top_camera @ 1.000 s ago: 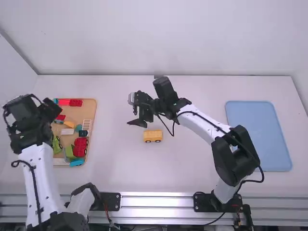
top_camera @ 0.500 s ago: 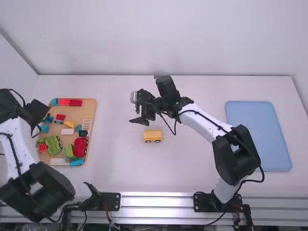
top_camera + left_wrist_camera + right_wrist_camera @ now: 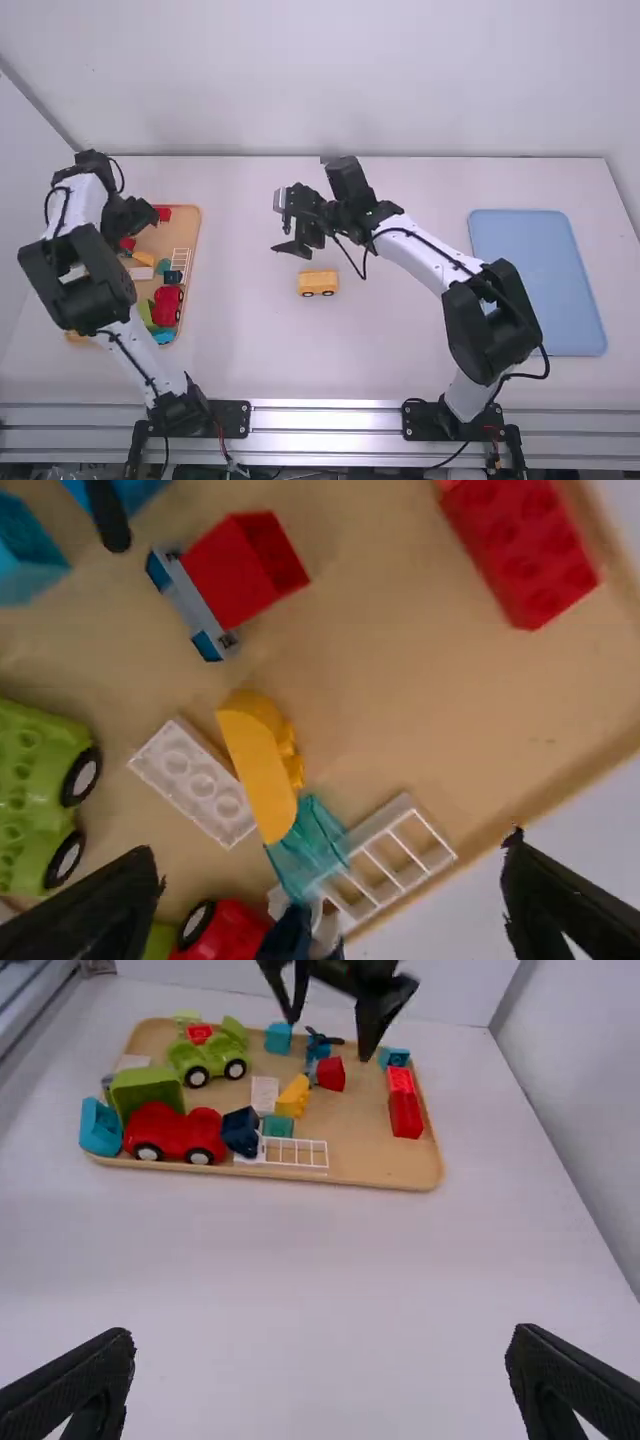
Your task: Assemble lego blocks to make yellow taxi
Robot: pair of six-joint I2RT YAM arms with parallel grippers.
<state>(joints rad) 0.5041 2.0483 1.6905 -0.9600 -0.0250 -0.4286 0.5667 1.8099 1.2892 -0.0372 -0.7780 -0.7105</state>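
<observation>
1. Since the earlier frame, the left gripper [image 3: 138, 218] has been brought over the wooden tray [image 3: 172, 238].
2. Its jaws are spread apart.
3. Near the yellow wheeled block [image 3: 318, 282], which is set on the white table [image 3: 400, 350], the right gripper [image 3: 281, 238] is held with jaws wide apart.
4. Inside the tray, a yellow curved block [image 3: 258, 770] can be seen beside a white brick [image 3: 196, 782] and a teal block [image 3: 310, 852].

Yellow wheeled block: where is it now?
In the high view, the yellow block stands near the table's middle, between the tray at left and the blue mat, nearest the right gripper.
</observation>
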